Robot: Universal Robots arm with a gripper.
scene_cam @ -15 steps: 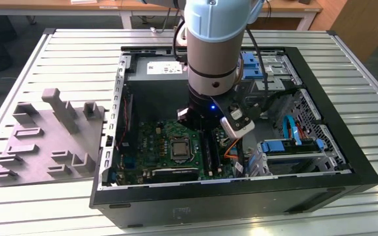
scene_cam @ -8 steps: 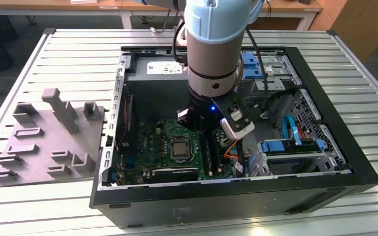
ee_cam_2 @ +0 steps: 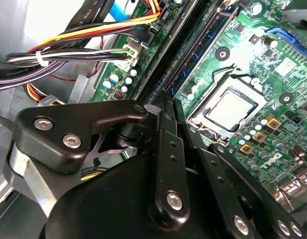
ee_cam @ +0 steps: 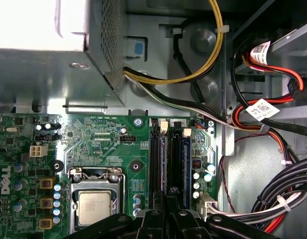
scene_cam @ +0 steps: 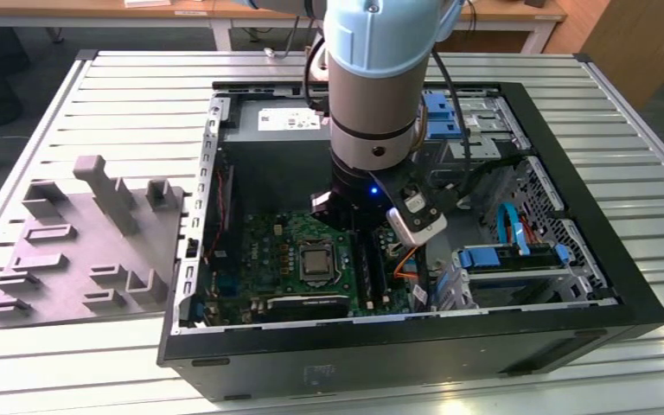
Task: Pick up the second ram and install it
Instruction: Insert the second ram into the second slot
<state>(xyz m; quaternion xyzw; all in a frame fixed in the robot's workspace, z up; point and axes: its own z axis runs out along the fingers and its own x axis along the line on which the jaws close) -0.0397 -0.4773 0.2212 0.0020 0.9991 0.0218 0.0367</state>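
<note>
A: The arm [scene_cam: 373, 78] is seen upright over the open computer case [scene_cam: 424, 333], its wrist down inside; the case is laid flat on a slatted metal table [scene_cam: 113, 78]

B: And in both wrist views the gripper [ee_cam_2: 166, 107] [ee_cam: 168, 199] is found right at the memory slots [ee_cam: 174, 159], just beside the processor socket [ee_cam: 96, 206]

A: Where is the second ram to be found?

B: In the second wrist view the second ram [ee_cam_2: 203, 45] is seen as a blue-green strip stood on edge in the slot nearest the socket, run lengthwise along the green motherboard [ee_cam_2: 273, 64]; its near end is covered by the fingertips

A: And the grip?

B: The fingers [ee_cam_2: 166, 144] are drawn in close and look pinched on the stick's top edge, with barely a gap left between them; how deep the stick is seated cannot be told

A: What else is shown?

B: A grey power-supply box [ee_cam: 44, 50] is seen beyond the board in the first wrist view, with yellow, black and white cables [ee_cam: 193, 74] trailed from it. On the exterior view's left a grey moulded fixture [scene_cam: 79, 251] is laid on the table, just beside the case
</note>
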